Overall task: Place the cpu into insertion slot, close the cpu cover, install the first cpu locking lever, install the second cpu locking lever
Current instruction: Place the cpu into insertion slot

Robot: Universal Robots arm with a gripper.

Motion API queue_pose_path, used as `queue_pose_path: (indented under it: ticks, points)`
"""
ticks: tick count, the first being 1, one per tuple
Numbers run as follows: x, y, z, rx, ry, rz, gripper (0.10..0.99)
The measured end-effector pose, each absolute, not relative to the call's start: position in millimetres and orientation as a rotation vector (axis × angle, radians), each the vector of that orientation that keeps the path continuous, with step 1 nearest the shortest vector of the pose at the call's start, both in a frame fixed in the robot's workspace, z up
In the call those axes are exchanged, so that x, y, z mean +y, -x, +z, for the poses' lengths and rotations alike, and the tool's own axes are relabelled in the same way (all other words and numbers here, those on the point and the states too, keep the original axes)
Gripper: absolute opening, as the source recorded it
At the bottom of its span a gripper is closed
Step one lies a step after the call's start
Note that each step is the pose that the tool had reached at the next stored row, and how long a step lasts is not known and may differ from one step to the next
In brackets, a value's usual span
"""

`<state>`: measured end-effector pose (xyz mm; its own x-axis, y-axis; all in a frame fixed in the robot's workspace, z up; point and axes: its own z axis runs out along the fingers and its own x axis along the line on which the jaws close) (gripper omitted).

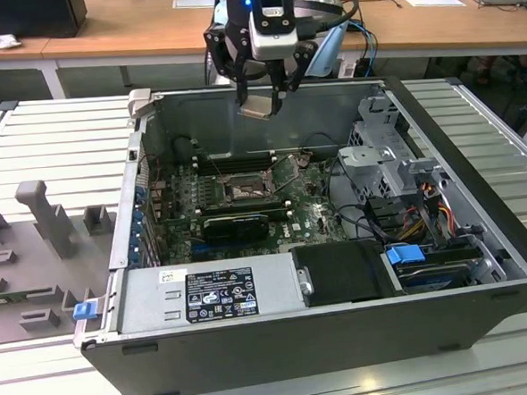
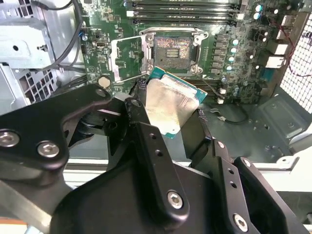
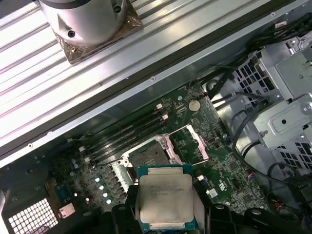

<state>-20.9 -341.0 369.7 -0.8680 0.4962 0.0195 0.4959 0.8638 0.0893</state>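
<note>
**Gripper** (image 1: pixel 263 97): black two-finger unit on the arm, hanging over the open computer case (image 1: pixel 477 180) near its far wall. The fingers (image 2: pixel 138 108) are closed in on opposite edges of the cpu, leaving only the chip's width between them.

**Cpu** (image 1: pixel 260 106): flat square chip with a silvery-grey lid and a green board edge. It is clamped between the fingertips and tilted in the exterior view. It is held in the air, well above the motherboard (image 1: pixel 311 214) and touching nothing but the fingers. In both wrist views the metal lid faces the camera.

**Insertion slot** (image 2: pixel 171 50): square socket on the motherboard with a dark rim. Its contact field is uncovered and nothing is seated in it. The second wrist view shows it just beyond the chip's far edge.

**Cpu cover** (image 2: pixel 117 54): thin metal frame with a square cutout, swung open and lying beside the slot, off the contact field.

**Memory slots** (image 2: pixel 180 12): long black rows, parallel, just past the socket.

**Coin battery** (image 3: pixel 194 105): round and silver, on the board near the cover.

**Power supply** (image 1: pixel 207 295): grey labelled box along the case's near side.

**Drive cage** (image 1: pixel 382 154): perforated metal, at the exterior view's right, with cables running beside it.

**Slatted table** (image 1: pixel 54 139): grey surface under the case.
</note>
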Motion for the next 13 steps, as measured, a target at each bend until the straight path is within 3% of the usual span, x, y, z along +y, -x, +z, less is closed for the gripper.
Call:
queue_pose_path:
  ticks: [13]
  points:
    - [-341.0,20.9,369.7,2.954,-1.027,0.142,0.529]
